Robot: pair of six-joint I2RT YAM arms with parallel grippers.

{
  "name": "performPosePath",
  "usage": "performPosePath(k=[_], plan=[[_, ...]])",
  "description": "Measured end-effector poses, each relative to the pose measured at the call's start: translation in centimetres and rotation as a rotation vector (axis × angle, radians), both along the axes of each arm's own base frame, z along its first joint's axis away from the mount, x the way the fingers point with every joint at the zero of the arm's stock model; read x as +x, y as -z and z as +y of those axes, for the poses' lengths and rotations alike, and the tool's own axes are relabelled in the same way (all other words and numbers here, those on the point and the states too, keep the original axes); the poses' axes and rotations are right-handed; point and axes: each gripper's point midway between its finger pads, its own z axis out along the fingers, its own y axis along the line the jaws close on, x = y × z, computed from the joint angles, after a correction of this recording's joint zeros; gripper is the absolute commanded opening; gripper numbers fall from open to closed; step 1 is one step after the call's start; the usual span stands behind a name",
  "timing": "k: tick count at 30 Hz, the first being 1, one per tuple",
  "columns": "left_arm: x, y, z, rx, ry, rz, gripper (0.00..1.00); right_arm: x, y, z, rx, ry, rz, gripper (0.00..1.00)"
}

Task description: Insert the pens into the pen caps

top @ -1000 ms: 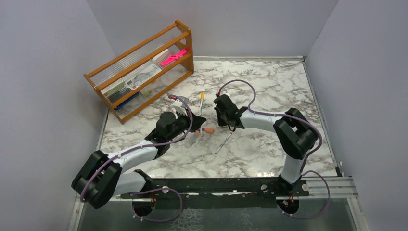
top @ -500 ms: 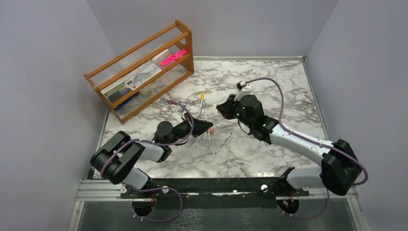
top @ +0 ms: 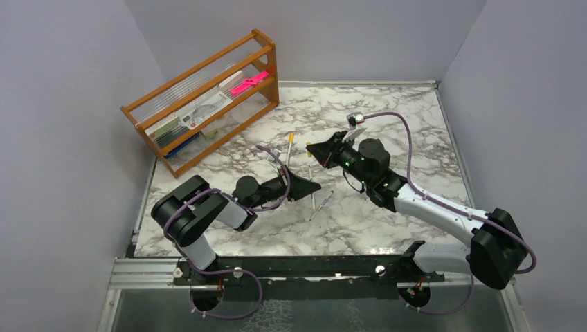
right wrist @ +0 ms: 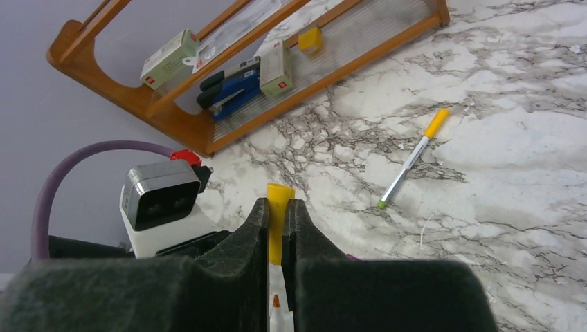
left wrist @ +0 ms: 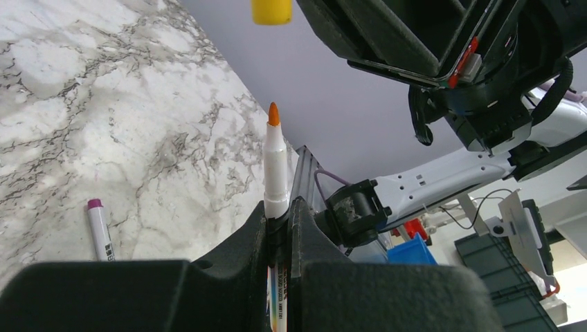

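Left gripper (left wrist: 278, 213) pinches orange-tipped pen (left wrist: 275, 162). Right gripper (right wrist: 278, 209) pinches yellow cap (right wrist: 280, 192), apart, at pen's 12 o'clock.

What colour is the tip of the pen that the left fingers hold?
Orange. The pen tip shows best in the left wrist view.

1. The tabletop (top: 401, 117): white marble pattern with grey veining.
2. The rack (top: 271, 69): orange-brown wood. On its shelves are a bright pink item (top: 249, 81) and a blue stapler (right wrist: 232, 86).
3. Both the left gripper (left wrist: 280, 207) and the right gripper (right wrist: 278, 204): black, with purple cables (right wrist: 83, 149).
4. The marker pen (left wrist: 275, 173) in the left gripper: white barrel, orange tip.
5. The pen cap (right wrist: 279, 207) in the right gripper: yellow.
6. The capped pen (right wrist: 413, 157) nearest the rack: pale barrel, yellow cap, green end.
7. The loose pen (left wrist: 99, 225), farther from the rack: purple end.
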Motion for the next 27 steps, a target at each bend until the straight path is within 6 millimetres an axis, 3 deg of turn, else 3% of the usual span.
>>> performPosePath(k=[15, 22, 27], plan=[[-0.2, -0.2, -0.5, -0.004, 0.013, -0.007, 0.0, -0.8, 0.0, -0.3, 0.01, -0.016, -0.01, 0.01], [-0.2, -0.2, -0.5, -0.003, 0.013, -0.01, 0.0, -1.2, 2.0, -0.6, -0.016, -0.022, 0.021, 0.01], [-0.2, -0.2, -0.5, -0.002, 0.012, -0.013, 0.0, -1.4, 2.3, -0.5, -0.014, -0.03, 0.031, 0.01]])
